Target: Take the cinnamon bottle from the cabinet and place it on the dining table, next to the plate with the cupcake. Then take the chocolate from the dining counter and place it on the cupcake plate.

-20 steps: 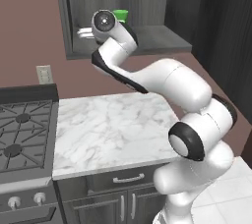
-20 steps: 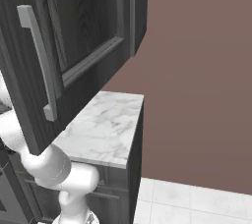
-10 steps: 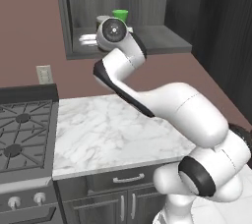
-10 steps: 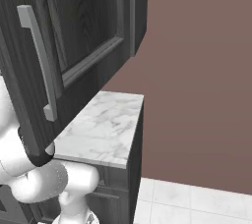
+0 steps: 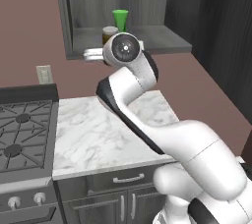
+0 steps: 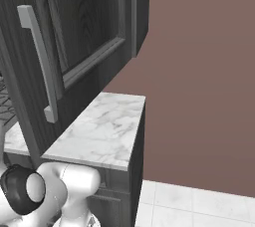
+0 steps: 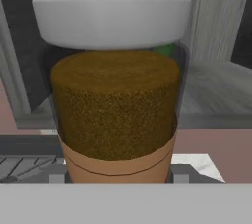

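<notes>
Since the earlier frame the arm had drawn back from the cabinet (image 5: 74,41). The cinnamon bottle (image 7: 115,90) was held between the gripper's fingers and moving with it, the green cup (image 5: 119,20) behind on the shelf.

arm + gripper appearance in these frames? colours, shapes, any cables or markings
Glossy white rounded arm links with black bands at the joints. The wrist ends in a round grey-black disc cap with a small centre dot; the gripper beyond it is pale grey-white and boxy. No cables or markings show. The right base view shows a white link with a black joint ball.
</notes>
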